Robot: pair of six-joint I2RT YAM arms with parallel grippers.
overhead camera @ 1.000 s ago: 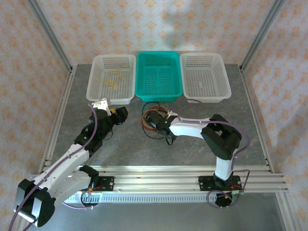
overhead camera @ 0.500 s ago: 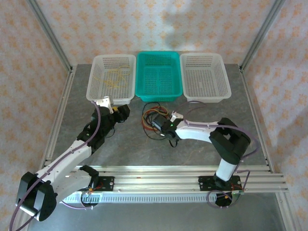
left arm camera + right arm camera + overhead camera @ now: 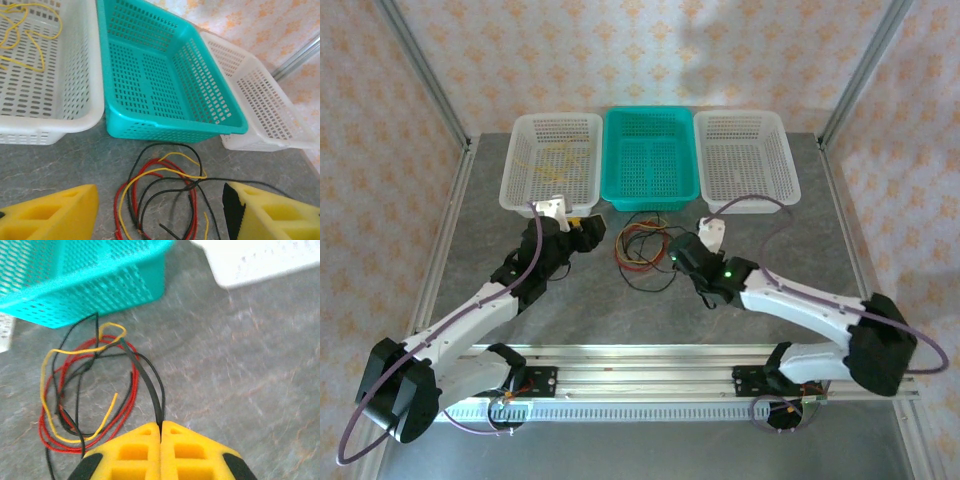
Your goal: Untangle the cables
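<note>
Right claw (image 3: 160, 427) clamped shut on the black cable (image 3: 150, 382), strand pinched right at the seam where the jaws meet. From there runs up and left into the tangle. In the top view, parked at the right edge of the cables (image 3: 642, 245), with the rest of the tangle lying to the left of the claw and slightly beyond it.

Left claw (image 3: 160, 202) open wide, holding nothing. Jaws well apart at either side of the wrist view, tangle on the desk (image 3: 820, 240) between and just ahead of them. No contact visible. In the top view, sits at the tangle's left side, near the front corner of the left white basket (image 3: 510, 185).

Tangle: red loops (image 3: 132, 385), yellow strand (image 3: 75, 351) and black loops interwoven, flat on the desk just in front of the teal basket (image 3: 650, 197). Topmost black loop close to the basket's front wall; cannot tell whether touching.

Separate yellow cable (image 3: 556, 158) lying inside the left white basket, well apart from the tangle and from both claws.
</note>
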